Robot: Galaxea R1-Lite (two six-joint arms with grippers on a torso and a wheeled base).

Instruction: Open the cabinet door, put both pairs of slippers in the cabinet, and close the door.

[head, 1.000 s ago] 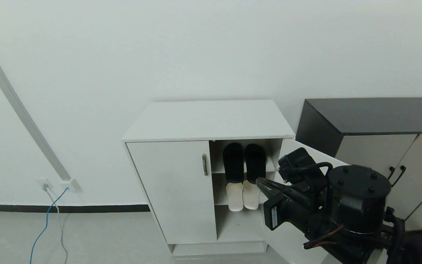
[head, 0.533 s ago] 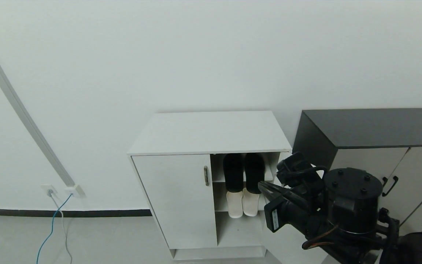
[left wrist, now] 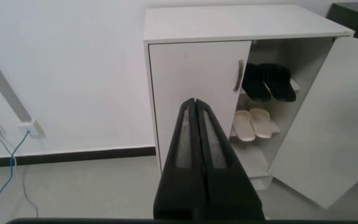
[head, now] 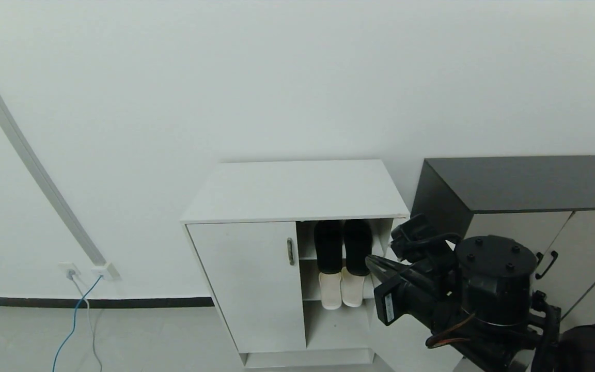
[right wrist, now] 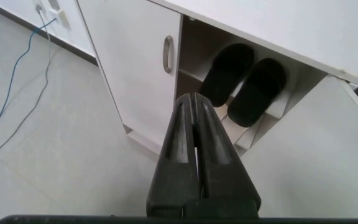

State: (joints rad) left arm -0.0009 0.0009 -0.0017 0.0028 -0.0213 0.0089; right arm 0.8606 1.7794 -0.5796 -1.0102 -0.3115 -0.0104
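Slippers shelved, door yet to shut. Head view: the white cabinet (head: 297, 188) stands at lower centre of the frame, with the black slippers (head: 343, 247) on its upper shelf and the white slippers (head: 341, 289) on the shelf beneath. Its closed door (head: 246, 284) covers the other half. My right gripper (head: 377, 266) hangs at lower right, just in front of the open bay. A dark-topped sideboard (head: 525, 181) flanks the cabinet at right.

Left wrist view: my left gripper (left wrist: 195, 102) has its jaws pressed fully together, holding nothing, well apart from the cabinet. The open door (left wrist: 328, 118) stands swung wide beside both pairs.

Right wrist view: my right gripper's jaws also lie flat against each other, empty, and point toward the black pair. The closed door's handle (right wrist: 167, 54) is near.

By my reading, only the closing remains. The open door looks like a stiff, light board on hinges. It should swing under a gentle push on its outer face near the free edge, so no grasp is needed. A hard shove risks a slam.
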